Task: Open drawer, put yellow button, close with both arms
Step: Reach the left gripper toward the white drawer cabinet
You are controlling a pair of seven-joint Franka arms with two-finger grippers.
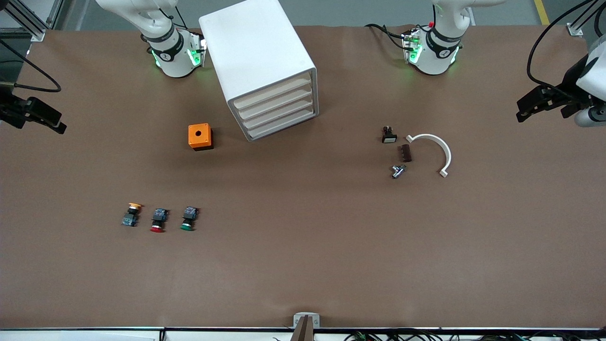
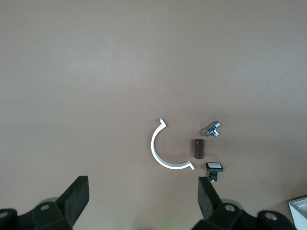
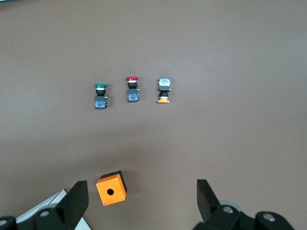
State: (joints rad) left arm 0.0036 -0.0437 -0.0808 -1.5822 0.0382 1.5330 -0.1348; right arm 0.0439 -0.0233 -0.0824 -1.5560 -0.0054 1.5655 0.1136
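Note:
The white cabinet (image 1: 258, 52) stands at the robots' side of the table, and its uppermost drawer (image 1: 273, 93) is shut, as are the three below. The yellow button (image 1: 132, 214) lies on its side toward the right arm's end, beside a red-capped button (image 1: 159, 220) and a green-capped one (image 1: 189, 219); it also shows in the right wrist view (image 3: 164, 90). My right gripper (image 1: 57, 126) is open and empty, high over the table's right-arm end (image 3: 141, 197). My left gripper (image 1: 523, 112) is open and empty, high over the left-arm end (image 2: 142, 196).
An orange box with a hole (image 1: 200, 136) sits beside the cabinet. A white half-ring (image 1: 435, 149), a brown piece (image 1: 405, 153), a metal fitting (image 1: 397, 170) and a small black switch (image 1: 389, 136) lie toward the left arm's end.

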